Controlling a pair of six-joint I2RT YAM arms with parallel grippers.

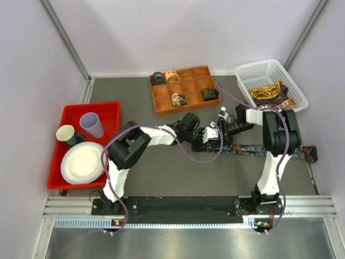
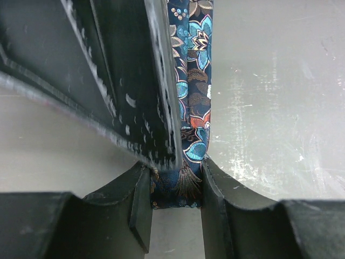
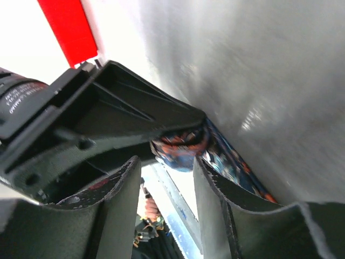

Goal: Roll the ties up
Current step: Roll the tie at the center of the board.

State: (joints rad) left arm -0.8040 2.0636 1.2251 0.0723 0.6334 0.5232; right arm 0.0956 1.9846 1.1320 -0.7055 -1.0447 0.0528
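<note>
A dark floral tie lies flat across the table, running right from between my two grippers. My left gripper is shut on its folded left end, and in the left wrist view the blue, red and gold fabric fills the gap between the jaws. My right gripper hovers just beyond that end, open. In the right wrist view the bunched end of the tie sits past its fingertips, with nothing between them. Several rolled ties sit in an orange divided tray.
A white basket at the back right holds loose ties. A red tray on the left carries two cups and a white plate. Purple cables loop over both arms.
</note>
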